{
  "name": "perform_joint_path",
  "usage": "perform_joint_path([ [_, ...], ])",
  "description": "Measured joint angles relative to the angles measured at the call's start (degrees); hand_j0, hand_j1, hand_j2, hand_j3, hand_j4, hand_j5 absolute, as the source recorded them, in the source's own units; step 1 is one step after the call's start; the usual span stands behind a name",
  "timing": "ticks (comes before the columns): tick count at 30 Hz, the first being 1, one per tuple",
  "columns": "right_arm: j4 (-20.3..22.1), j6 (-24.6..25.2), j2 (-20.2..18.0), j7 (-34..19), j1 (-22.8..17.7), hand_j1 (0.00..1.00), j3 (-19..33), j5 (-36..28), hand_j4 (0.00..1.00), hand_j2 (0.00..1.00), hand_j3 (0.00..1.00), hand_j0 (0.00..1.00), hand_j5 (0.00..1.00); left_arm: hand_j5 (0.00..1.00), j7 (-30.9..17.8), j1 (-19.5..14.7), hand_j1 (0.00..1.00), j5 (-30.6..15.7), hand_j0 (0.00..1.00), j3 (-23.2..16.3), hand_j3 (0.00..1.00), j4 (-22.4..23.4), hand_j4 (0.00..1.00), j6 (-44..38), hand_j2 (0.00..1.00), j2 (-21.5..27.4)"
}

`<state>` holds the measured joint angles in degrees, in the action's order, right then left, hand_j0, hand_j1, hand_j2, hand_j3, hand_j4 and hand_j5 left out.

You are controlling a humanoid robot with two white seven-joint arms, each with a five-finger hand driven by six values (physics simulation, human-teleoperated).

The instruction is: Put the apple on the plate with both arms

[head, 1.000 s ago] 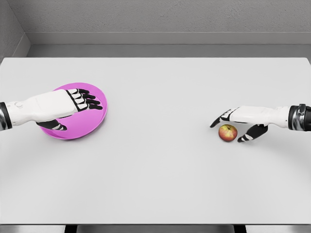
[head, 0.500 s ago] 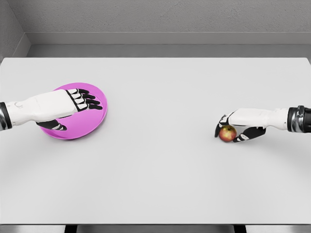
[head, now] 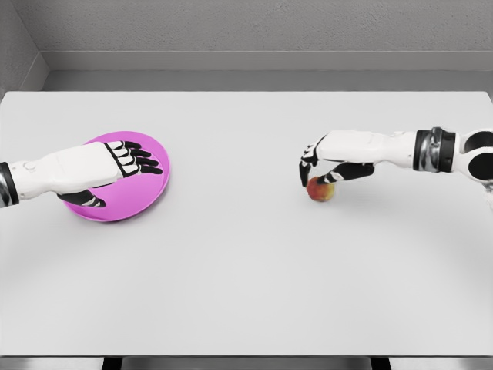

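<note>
A small red-yellow apple [head: 320,190] is held in my right hand [head: 323,171], whose black fingers curl over its top, right of the table's middle. Whether the apple touches the table I cannot tell. A round magenta plate [head: 154,189] lies at the left of the table. My left hand [head: 127,166] lies across the plate, fingers stretched over its top and the thumb over its left part. The plate's left part is hidden by this hand.
The white table [head: 246,270] spans the whole view, with a grey wall behind its far edge. Bare table surface separates the apple from the plate.
My right hand closed its fingers on the apple, then carried it leftward and a little farther back, toward the table's middle. The left hand and plate have not moved.
</note>
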<state>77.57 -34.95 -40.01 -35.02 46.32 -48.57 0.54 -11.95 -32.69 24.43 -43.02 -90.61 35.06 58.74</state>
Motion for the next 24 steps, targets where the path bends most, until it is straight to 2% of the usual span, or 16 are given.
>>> perform_joint_path([
  [2, 0.0, 0.7, 3.3, 0.0, 0.9, 0.38, -0.1, -0.1, 0.38, 0.38, 0.38, 0.38, 0.38, 1.00, 0.0, 0.0, 1.00, 0.0, 1.00, 0.0, 1.00, 0.0, 1.00, 0.0, 1.00, 0.0],
  [3, -0.1, 1.0, 4.5, 0.0, 1.7, 0.43, 0.1, 0.0, 0.43, 0.43, 0.43, 0.43, 0.43, 1.00, 0.0, 0.0, 1.00, 0.0, 1.00, 0.0, 1.00, 0.0, 1.00, 0.0, 1.00, 0.0],
  [5, -1.2, 0.6, 5.3, 0.0, -0.6, 0.58, 4.4, 0.1, 0.58, 0.58, 0.58, 0.58, 0.58, 1.00, 0.0, 0.0, 1.00, 0.0, 1.00, 0.0, 1.00, 0.0, 1.00, 0.0, 1.00, 0.0],
  [6, -2.1, 0.4, 5.2, 0.0, -1.1, 0.74, 6.9, 0.1, 0.74, 0.74, 0.74, 0.74, 0.74, 1.00, 0.0, 0.0, 1.00, 0.0, 1.00, 0.0, 1.00, 0.0, 1.00, 0.0, 1.00, 0.0],
  [7, -3.2, 0.2, 4.8, 0.0, -1.7, 1.00, 8.8, 0.1, 1.00, 1.00, 1.00, 1.00, 1.00, 1.00, 0.0, 0.0, 1.00, 0.0, 1.00, 0.0, 1.00, 0.0, 1.00, 0.0, 1.00, 0.0],
  [9, -5.3, 0.0, 3.2, 0.0, -2.8, 1.00, 11.6, 0.3, 1.00, 1.00, 1.00, 1.00, 1.00, 1.00, 0.0, 0.0, 1.00, 0.0, 1.00, 0.0, 1.00, 0.0, 1.00, 0.0, 1.00, 0.0],
  [13, -9.1, -0.2, 0.6, 0.0, -9.8, 1.00, 18.9, 0.6, 1.00, 1.00, 1.00, 1.00, 1.00, 1.00, -0.6, -0.1, 1.00, 0.0, 1.00, 0.0, 1.00, 0.0, 1.00, 0.0, 1.00, -0.7],
  [15, -10.3, -0.2, -0.3, 0.0, -10.6, 1.00, 20.9, 0.7, 1.00, 1.00, 1.00, 1.00, 1.00, 1.00, -2.5, -1.1, 1.00, 0.0, 1.00, 0.0, 1.00, 0.5, 1.00, 0.0, 1.00, -2.3],
  [18, -11.3, -0.2, -0.9, 0.0, -12.0, 1.00, 23.4, 1.1, 1.00, 1.00, 1.00, 1.00, 1.00, 1.00, -5.0, -5.6, 1.00, -0.1, 1.00, -0.5, 1.00, 1.6, 1.00, 0.0, 1.00, -5.6],
  [19, -11.7, -0.2, -1.1, 0.0, -12.0, 1.00, 24.2, 1.2, 1.00, 1.00, 1.00, 1.00, 1.00, 1.00, -5.4, -8.7, 1.00, -0.1, 1.00, -1.1, 1.00, 1.9, 1.00, 0.0, 1.00, -7.6],
  [20, -12.3, -0.2, -1.2, 0.0, -12.0, 1.00, 24.7, 1.3, 1.00, 1.00, 1.00, 1.00, 1.00, 1.00, -5.7, -10.3, 1.00, -0.2, 1.00, -1.9, 1.00, 2.1, 1.00, 0.0, 1.00, -9.7],
  [24, -14.6, -0.2, -1.7, 0.0, -12.0, 1.00, 25.8, 1.6, 1.00, 1.00, 1.00, 1.00, 1.00, 1.00, -6.2, -13.4, 1.00, -0.4, 1.00, -3.3, 1.00, 3.7, 1.00, 0.0, 1.00, -17.1],
])
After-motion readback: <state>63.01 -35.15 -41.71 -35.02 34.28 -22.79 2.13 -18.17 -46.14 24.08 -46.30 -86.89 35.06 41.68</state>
